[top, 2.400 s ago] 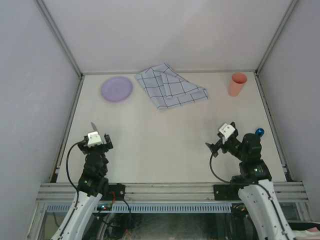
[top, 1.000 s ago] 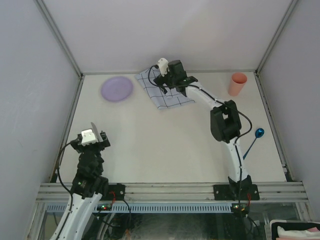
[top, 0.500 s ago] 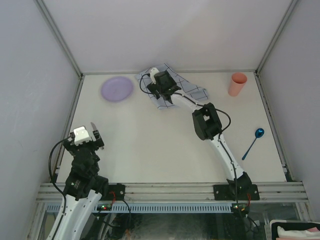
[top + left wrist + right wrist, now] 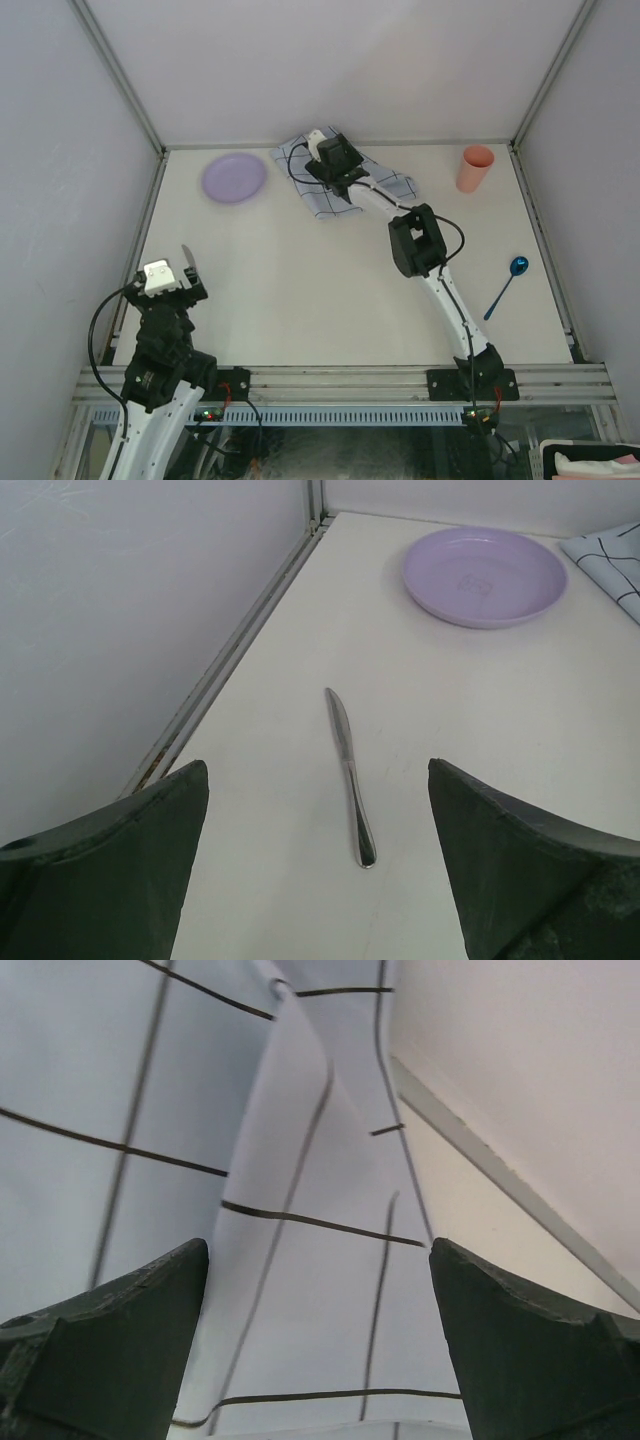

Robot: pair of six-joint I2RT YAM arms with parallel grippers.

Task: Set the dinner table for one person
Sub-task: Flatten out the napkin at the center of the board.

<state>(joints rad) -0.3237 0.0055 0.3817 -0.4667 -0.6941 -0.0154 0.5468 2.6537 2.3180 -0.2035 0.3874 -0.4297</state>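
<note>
Both claws are spread. The left gripper (image 4: 313,772) hovers over a knife (image 4: 349,768) near the left edge of the dinner table (image 4: 300,300), which stretches ahead of the arm bases. The right gripper (image 4: 318,1250) hangs over the checked cloth (image 4: 385,185) at the far edge.

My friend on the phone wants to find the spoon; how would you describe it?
Start at the off-white dinner table and go to its right edge. There, well nearer the front than the salmon cup, lies the spoon, alone. It is the only blue thing: slim, with a round bowl.
</note>
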